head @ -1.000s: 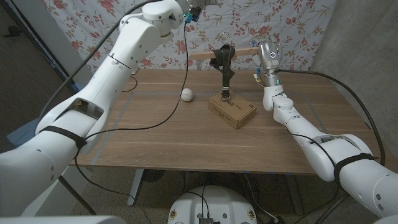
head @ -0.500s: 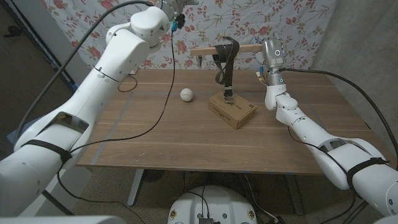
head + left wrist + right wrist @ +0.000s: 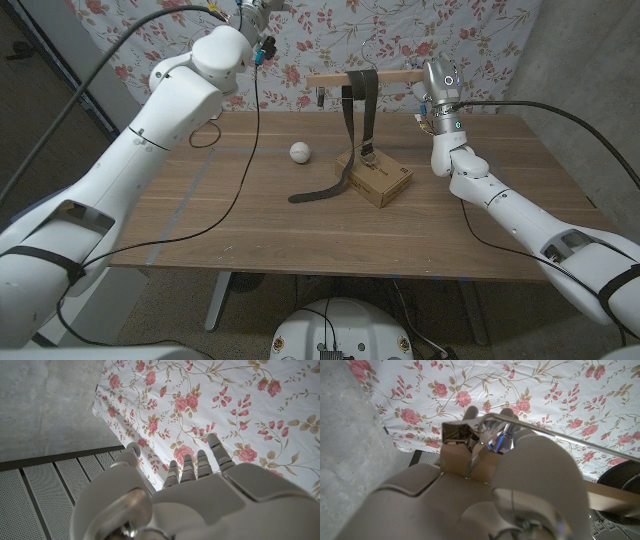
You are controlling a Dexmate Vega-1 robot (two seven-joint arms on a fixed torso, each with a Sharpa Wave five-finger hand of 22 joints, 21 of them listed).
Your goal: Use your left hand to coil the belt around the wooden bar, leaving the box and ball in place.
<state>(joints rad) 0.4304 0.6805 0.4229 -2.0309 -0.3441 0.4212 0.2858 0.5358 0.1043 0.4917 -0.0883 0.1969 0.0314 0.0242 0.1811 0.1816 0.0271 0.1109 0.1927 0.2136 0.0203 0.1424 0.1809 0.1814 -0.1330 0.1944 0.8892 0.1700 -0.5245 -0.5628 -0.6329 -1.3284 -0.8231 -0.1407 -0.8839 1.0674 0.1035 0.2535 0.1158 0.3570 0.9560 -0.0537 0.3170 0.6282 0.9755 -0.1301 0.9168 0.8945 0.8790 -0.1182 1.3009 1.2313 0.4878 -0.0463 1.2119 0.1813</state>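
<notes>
My right hand (image 3: 436,88) grips one end of the wooden bar (image 3: 365,78) and holds it level above the table's far side; that bar end (image 3: 456,446) pokes out of the same hand (image 3: 520,485) in the right wrist view. The dark belt (image 3: 357,105) hangs over the bar. Its buckle end reaches the cardboard box (image 3: 376,179), and its other end (image 3: 318,191) trails on the table. A white ball (image 3: 300,152) lies left of the box. My left hand (image 3: 210,485) is raised high, its fingers apart and holding nothing, facing the floral cloth.
A floral cloth (image 3: 470,40) hangs behind the table (image 3: 250,230). A black cable (image 3: 245,170) droops from my raised left arm across the left part of the table. Concrete wall stands at the right.
My left arm has swung to the left, away from the bar. The belt has come loose from its coil, and one end has dropped onto the table.
</notes>
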